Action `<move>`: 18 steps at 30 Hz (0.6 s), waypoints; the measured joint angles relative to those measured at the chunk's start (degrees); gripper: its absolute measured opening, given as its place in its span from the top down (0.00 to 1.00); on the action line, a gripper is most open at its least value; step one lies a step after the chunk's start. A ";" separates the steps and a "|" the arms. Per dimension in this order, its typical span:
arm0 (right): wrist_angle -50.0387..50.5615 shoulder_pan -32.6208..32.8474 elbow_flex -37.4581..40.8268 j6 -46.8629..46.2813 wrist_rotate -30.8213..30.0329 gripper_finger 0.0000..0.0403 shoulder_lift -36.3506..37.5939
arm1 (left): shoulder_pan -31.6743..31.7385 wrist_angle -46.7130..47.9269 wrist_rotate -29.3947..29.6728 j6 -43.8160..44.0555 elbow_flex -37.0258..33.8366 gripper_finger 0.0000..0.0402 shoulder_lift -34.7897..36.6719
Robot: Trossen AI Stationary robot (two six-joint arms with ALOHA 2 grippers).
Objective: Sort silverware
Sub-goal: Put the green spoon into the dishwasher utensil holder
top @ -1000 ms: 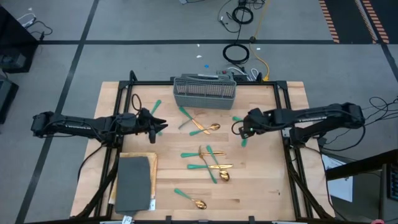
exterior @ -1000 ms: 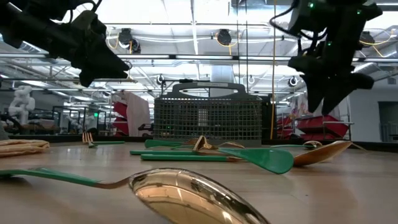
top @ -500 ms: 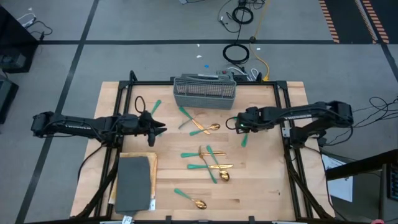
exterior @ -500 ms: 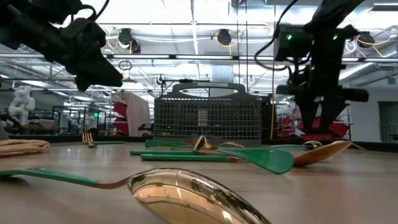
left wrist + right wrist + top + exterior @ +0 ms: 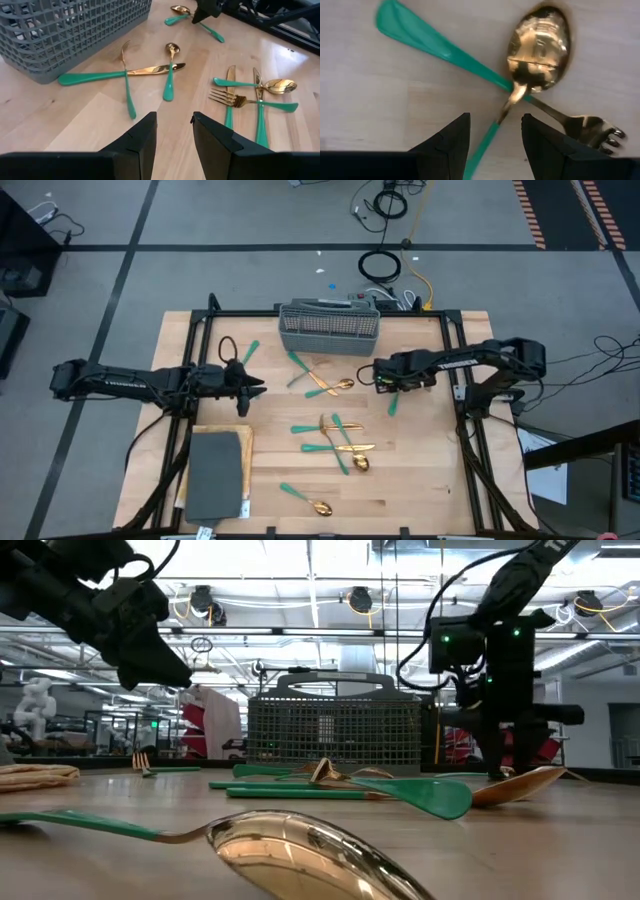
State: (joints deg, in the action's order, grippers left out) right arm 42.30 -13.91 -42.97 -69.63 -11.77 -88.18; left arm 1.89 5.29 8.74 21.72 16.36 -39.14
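Note:
Gold-headed, teal-handled silverware lies flat on the wooden table: a crossed knife, fork and spoon (image 5: 320, 383) before the grey mesh caddy (image 5: 330, 327), a group (image 5: 340, 438) at mid-table, a spoon (image 5: 305, 500) near the front, and a fork (image 5: 247, 353) at the left. My right gripper (image 5: 378, 378) points down, open, low over a spoon (image 5: 538, 42) lying across a fork (image 5: 430, 37); its fingers stand either side of the spoon's handle (image 5: 487, 145). My left gripper (image 5: 258, 387) is open and empty above the table's left part, facing the crossed pieces (image 5: 150, 75).
A dark grey pad (image 5: 215, 475) lies on a woven mat at the front left. The caddy stands at the table's far edge, behind the crossed pieces. A teal handle of the crossed spoon and fork lies just nearer than my right gripper. Cables lie on the floor beyond the table.
My right gripper has gone down toward the table and a little toward its left and far edges, tipping to point straight down over the crossed spoon and fork. No silverware has moved.

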 joint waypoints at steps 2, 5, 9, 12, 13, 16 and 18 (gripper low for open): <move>-2.47 -1.11 1.37 -0.06 0.65 0.60 0.00 | 0.00 -0.23 0.14 0.02 0.00 0.67 -0.01; -8.04 -2.73 5.07 -0.56 2.73 0.64 0.52 | 0.00 -0.23 0.30 0.02 0.00 0.67 -0.02; -9.92 -4.00 7.45 -1.44 3.09 0.74 1.04 | 0.00 -0.28 0.43 -0.01 0.00 0.67 -0.02; -8.78 -3.98 7.76 -1.37 2.39 0.85 1.52 | 0.02 -0.49 0.67 0.00 0.00 0.67 0.00; -8.70 -3.98 7.83 -1.29 2.34 0.90 1.85 | 0.02 -0.49 0.71 -0.01 0.00 0.67 0.00; -8.92 -3.98 8.35 -0.18 2.33 0.98 3.48 | 0.02 -0.48 0.73 0.00 0.00 0.67 0.00; -9.04 -3.95 8.70 -0.18 2.49 0.98 4.56 | 0.01 -0.46 0.73 0.03 0.00 0.67 0.00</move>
State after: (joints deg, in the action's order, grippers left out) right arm 33.26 -17.86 -34.27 -69.81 -9.28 -83.61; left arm 1.90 4.83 9.47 21.75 16.36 -39.14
